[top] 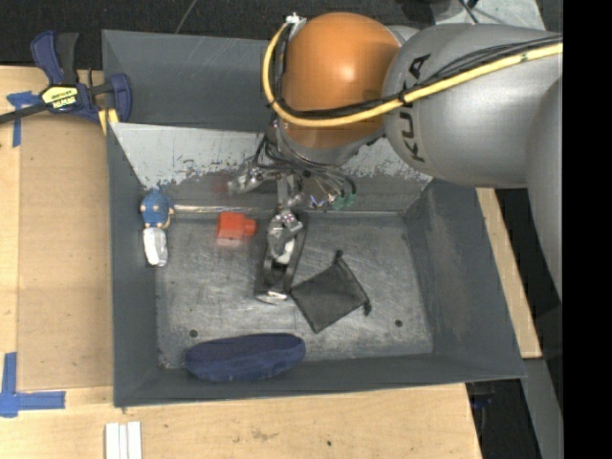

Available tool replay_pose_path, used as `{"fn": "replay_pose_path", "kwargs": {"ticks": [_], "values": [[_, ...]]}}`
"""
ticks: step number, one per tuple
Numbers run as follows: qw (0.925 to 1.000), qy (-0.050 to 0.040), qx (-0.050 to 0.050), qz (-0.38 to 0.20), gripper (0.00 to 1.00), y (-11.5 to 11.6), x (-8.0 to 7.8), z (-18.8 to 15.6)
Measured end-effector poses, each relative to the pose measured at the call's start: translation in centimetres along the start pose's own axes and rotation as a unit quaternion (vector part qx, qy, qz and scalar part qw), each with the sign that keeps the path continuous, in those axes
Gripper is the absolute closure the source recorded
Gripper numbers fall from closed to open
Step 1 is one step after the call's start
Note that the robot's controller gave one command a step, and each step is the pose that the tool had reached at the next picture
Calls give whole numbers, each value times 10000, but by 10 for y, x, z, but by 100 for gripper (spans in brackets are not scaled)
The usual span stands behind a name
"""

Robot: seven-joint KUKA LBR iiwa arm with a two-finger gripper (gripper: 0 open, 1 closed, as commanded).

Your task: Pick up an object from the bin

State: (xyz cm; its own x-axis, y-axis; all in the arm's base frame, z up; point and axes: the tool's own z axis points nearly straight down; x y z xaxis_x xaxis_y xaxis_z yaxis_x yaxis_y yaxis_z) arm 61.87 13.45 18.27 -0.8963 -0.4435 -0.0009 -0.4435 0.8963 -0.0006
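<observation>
Bin (129, 285), grey sheet metal, sloped walls, scuffed flat floor. Contents listed L to R.

1. Small white-and-blue plastic piece (153, 229): rounded blue top, white lower body. Far L of floor, at foot of L wall, rear half of bin.

2. Small orange-red boxy block (234, 228): rear-ctr floor, R of item 1 and well apart from it. Sits just L of the claw's upper part.

3. Navy-blue soft oblong pouch (244, 357): lies lengthwise along foot of front wall, L of ctr to ctr. Apart from all other items.

4. Gripper (273, 293): metal claw hanging below the orange domed wrist cover (335, 75), tip down at approx floor level, ctr of bin. Position is btwn block (rear-L) and dark pad (R). Whether claw is parted or closed can't be told from this angle.

5. Dark grey flat square pad (330, 296), fabric-like: lies flat, turned corner-on, just R of ctr. This is the item nearest the claw. Its L corner is just beside the claw tip; whether they touch can't be told.

6. Silver robot arm (478, 103): reaches in from R above rear wall, black lettering on casing, w/ yellow cable (459, 70) running along it and looping round the orange cover.
</observation>
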Motion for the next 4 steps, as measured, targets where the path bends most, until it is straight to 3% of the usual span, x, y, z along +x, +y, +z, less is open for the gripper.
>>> {"fn": "replay_pose_path", "kwargs": {"ticks": [1,2,3,4], "values": [[9993,-86,5,353,0,-26,25,73],[9994,-12,4,352,100,-28,28,76],[9993,-12,4,381,100,-32,29,-12],[9788,-32,30,-2047,100,-110,115,-146]]}}
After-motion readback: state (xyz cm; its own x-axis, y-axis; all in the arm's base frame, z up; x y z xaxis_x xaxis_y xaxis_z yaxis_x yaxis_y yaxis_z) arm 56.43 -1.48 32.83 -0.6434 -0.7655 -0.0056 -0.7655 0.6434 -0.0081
